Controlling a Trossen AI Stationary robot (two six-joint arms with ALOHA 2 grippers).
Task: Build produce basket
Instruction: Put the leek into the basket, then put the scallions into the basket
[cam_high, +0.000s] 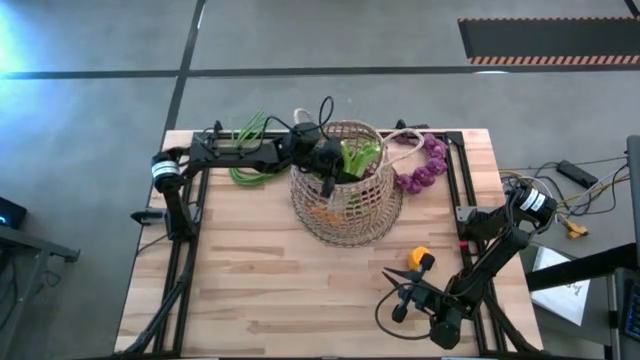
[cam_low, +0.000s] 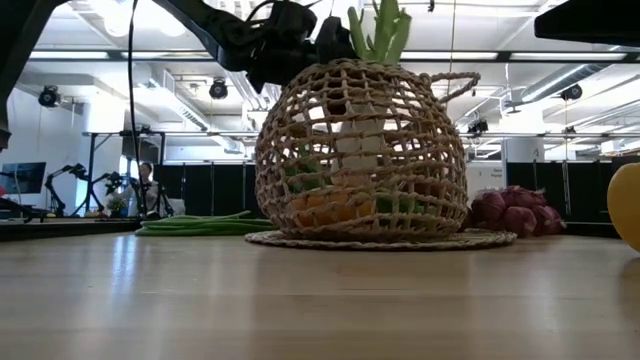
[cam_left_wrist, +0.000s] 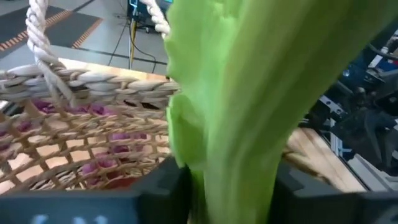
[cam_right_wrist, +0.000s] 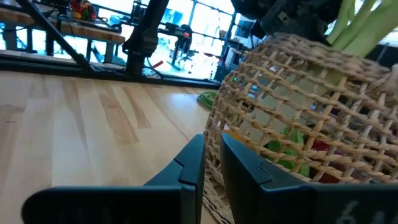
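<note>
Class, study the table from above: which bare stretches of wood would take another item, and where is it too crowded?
Free: the wide near-left wood, between the basket and the left arm's base. Smaller: the strip between the basket and the yellow pepper. Crowded: the far edge, where green stalks, the left gripper holding a leek over the basket, and purple bulbs sit.

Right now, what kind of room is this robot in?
Probably a robotics lab or workshop: a bare concrete floor with hazard-striped matting, ceiling strip lights over open space, and other equipment stands behind the wooden table.
</note>
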